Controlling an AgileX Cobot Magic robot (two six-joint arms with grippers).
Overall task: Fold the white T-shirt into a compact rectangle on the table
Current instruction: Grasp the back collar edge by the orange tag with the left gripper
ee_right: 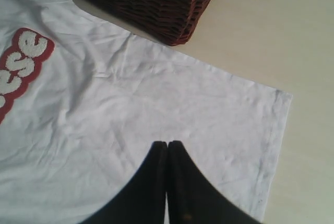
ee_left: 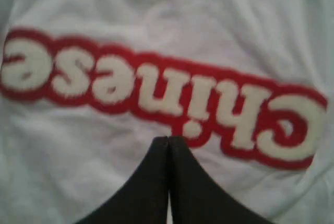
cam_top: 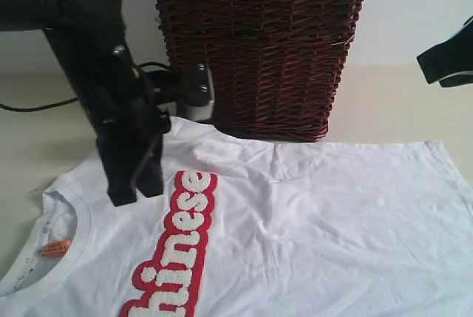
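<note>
Right now we are looking across the table (cam_top: 392, 103), where the white T-shirt (cam_top: 332, 213) is lying face-up and spread open. It is covering the middle and running off toward the edge nearest the exterior camera, and its chest is creasing slightly. We are judging it light, soft and limp, likely to sag and drag when lifted. So we are favouring pinches at the hem corners, sleeves or shoulders rather than on the thick fuzzy lettering (cam_top: 181, 250).

The dark wicker basket (cam_top: 259, 51) is standing at the edge along the wall, right against the shirt's side. We are expecting it to crowd any fold started there.

The left gripper (ee_left: 168, 141) is hovering over the lettering, fingers pressed together and holding nothing. The right gripper (ee_right: 167, 144) is hanging over the shirt's lower body near the hem, likewise closed and empty. An orange neck label (cam_top: 55, 247) is showing inside the collar.
</note>
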